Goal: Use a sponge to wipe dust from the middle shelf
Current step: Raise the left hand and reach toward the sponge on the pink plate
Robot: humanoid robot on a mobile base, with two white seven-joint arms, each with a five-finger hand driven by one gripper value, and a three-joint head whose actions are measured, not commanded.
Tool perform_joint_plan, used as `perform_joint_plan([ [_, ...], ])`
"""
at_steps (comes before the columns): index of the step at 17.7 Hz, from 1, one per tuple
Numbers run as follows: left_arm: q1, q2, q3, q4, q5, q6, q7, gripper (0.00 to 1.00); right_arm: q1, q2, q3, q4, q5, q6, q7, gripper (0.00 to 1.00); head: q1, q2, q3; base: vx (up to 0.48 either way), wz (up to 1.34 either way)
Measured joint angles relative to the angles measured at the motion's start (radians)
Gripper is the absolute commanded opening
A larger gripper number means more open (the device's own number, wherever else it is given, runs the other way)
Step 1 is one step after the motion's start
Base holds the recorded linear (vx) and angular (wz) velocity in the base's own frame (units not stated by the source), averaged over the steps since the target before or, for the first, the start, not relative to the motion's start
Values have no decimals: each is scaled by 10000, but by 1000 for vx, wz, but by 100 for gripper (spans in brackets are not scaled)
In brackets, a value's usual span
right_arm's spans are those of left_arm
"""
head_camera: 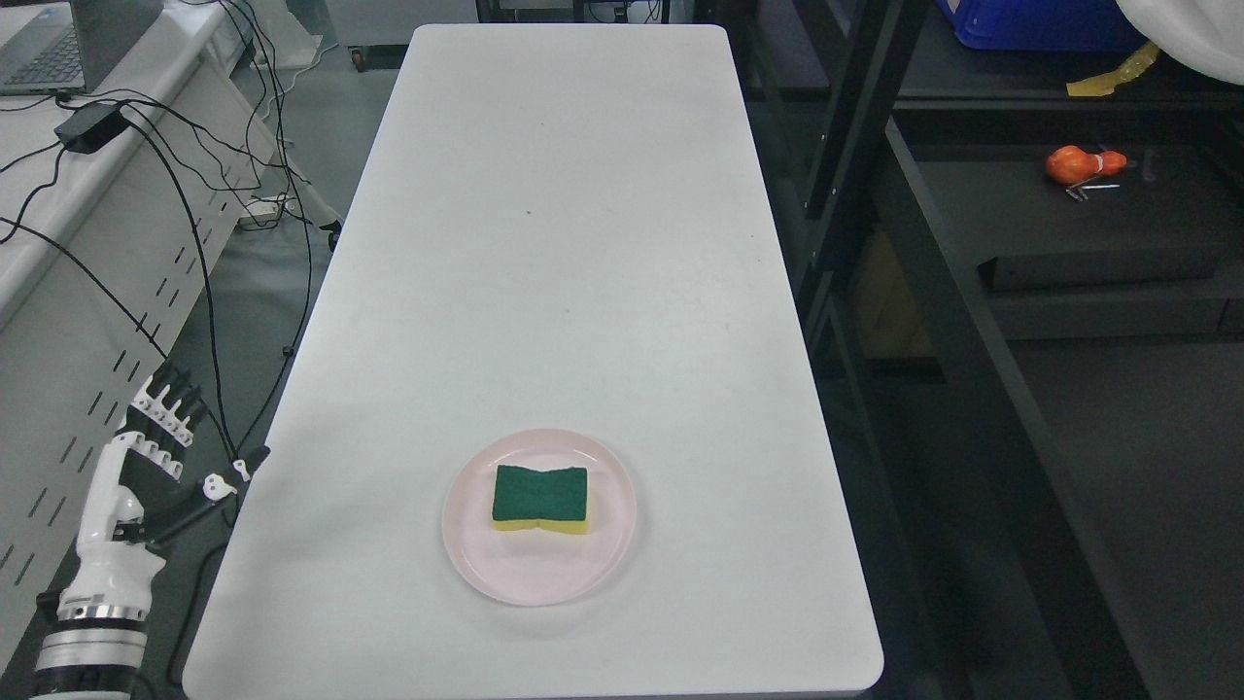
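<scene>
On the white worktop (583,243), a green sponge (540,497) lay flat on a pink plate (486,559). Beside the worktop's left edge, the robot's left hand (155,457) hung released, empty; grasping the sponge's narrow waist would likely suit.

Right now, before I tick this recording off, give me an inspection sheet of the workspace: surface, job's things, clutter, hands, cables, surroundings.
Surface: white table, bare apart from one plate near the front edge.
Job's things: green and yellow sponge, green side up, lying on the pink plate; untouched.
Clutter: nothing seen on the table.
Hands: left hand off the table's left edge, fingers spread, holding nothing; right hand not in view.
Cables: black cables hang over the desk and floor on the left, with a power adapter.
Surroundings: laptop upper left; dark shelving on the right, bearing an orange object.
</scene>
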Motion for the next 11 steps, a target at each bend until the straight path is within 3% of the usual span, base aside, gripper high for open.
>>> perform_joint_plan([
  [5, 2, 182, -59, 3, 0, -227, -26, 97, 0, 0, 0, 0, 0, 0, 0, 100, 0, 0, 0, 0, 0],
  [9, -8, 924, -472, 18, -250, -1794, -188, 95, 0, 0, 0, 0, 0, 0, 0, 100, 0, 0, 0, 0, 0],
  [11, -337, 1552, -857, 62, -1056, -2767, -271, 95, 0, 0, 0, 0, 0, 0, 0, 100, 0, 0, 0, 0, 0],
])
